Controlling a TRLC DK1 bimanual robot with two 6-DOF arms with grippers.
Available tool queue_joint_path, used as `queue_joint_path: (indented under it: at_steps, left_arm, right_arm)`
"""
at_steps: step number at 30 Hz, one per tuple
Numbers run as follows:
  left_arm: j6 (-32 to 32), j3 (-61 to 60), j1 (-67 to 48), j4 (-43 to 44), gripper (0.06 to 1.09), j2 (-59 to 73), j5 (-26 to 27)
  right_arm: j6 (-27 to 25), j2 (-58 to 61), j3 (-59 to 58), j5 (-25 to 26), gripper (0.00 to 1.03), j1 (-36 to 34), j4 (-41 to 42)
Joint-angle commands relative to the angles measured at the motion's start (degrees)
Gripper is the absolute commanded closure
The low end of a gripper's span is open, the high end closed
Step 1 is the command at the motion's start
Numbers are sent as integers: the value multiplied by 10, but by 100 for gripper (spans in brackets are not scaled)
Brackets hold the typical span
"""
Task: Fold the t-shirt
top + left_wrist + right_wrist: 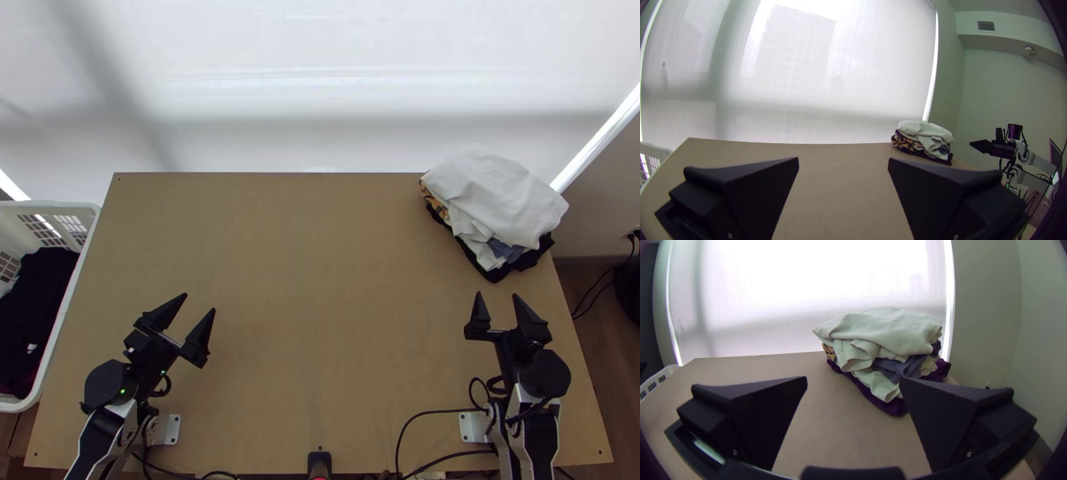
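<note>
In the top view my left gripper (201,302) stands open over the table's left part, nothing between its fingers. My right gripper (497,294) is also open, just below the stack of folded clothes (500,200) at the table's far right corner. A white garment lies folded on top of that stack, over grey-blue, patterned and dark cloth. In the left wrist view the left gripper (843,164) has its fingers wide apart. The right wrist view has the right gripper (853,384) spread, with the clothes stack (889,333) beyond it. Which piece is a t-shirt, I cannot tell.
A white laundry basket (70,296) holding dark cloth (36,308) stands against the table's left side. Bare wooden table (320,264) stretches between the arms. Black cables (432,413) run along the near edge by the right arm's base.
</note>
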Motion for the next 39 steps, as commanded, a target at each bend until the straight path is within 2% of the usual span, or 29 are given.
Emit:
queue_joint_path:
  at_steps: [1,9,13,16,20,22,25,34,39]
  left_arm:
    - [-11,-23,2,-7,10,0,9]
    - [-14,-23,-11,-8,10,0,10]
    - [-61,-23,-91,-10,10,1,8]
    - [-54,-23,-104,-16,10,-1,-22]
    - [31,-22,-59,-17,10,-1,-36]
    - [96,-19,-29,-17,10,-1,-39]
    - [160,6,30,-48,10,0,-57]
    - [177,165,198,-222,10,55,-63]
    - [168,270,297,-237,10,122,-63]
  right_arm:
    - [8,2,0,0,5,-1,-12]
    - [8,2,0,-1,5,-1,-12]
    - [8,2,0,-1,5,-1,-12]
    - [8,2,0,-1,5,-1,-12]
    - [8,2,0,-1,5,-1,-12]
    - [8,2,0,-1,5,-1,-12]
    - [8,2,0,-1,5,-1,-12]
    - [8,2,0,-1,5,-1,-12]
    - [8,2,0,-1,5,-1,-12]
